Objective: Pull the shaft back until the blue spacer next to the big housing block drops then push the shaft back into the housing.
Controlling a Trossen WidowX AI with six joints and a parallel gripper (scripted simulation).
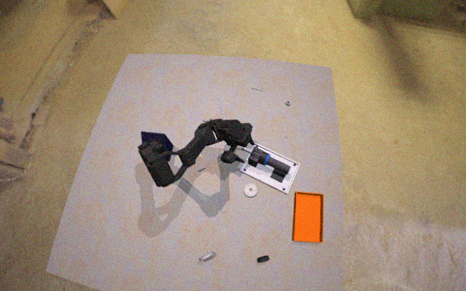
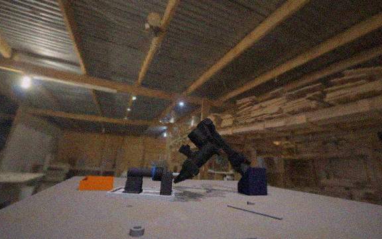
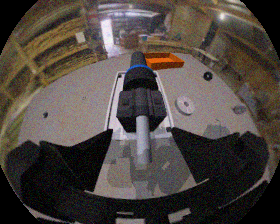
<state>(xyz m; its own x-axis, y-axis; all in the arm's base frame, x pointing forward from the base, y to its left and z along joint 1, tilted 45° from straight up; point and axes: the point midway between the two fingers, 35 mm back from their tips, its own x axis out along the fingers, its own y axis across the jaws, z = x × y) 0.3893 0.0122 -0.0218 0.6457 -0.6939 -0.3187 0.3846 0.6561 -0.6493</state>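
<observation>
Beyond the white base plate [image 1: 266, 185] [image 2: 113, 193] [image 3: 111, 107] — an orange tray [image 1: 308, 217] [image 2: 96, 183] [image 3: 166, 62], apparently bare inside. Beside the plate lies a white disc [image 1: 246, 192] [image 3: 179, 106]; the gripper [image 1: 247, 153] [image 2: 176, 182] [image 3: 141, 131] is spread — pinching nothing.

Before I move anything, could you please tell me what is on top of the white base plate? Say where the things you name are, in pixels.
On the plate [image 1: 253, 176] stand two dark supports bridged by a dark cylindrical assembly with a blue ring [image 1: 267, 158] [image 2: 154, 173] [image 3: 137, 67]. Whatever lies directly beneath them is covered.

The grey cylindrical shaft [image 1: 247, 149] [image 2: 176, 174] [image 3: 143, 140] protrudes level toward wrist-view 6 o'clock; the thin blue ring spacer [image 1: 267, 158] [image 2: 154, 173] [image 3: 138, 66] adjoins the black housing block [image 1: 279, 166] [image 2: 138, 172] [image 3: 137, 58].
</observation>
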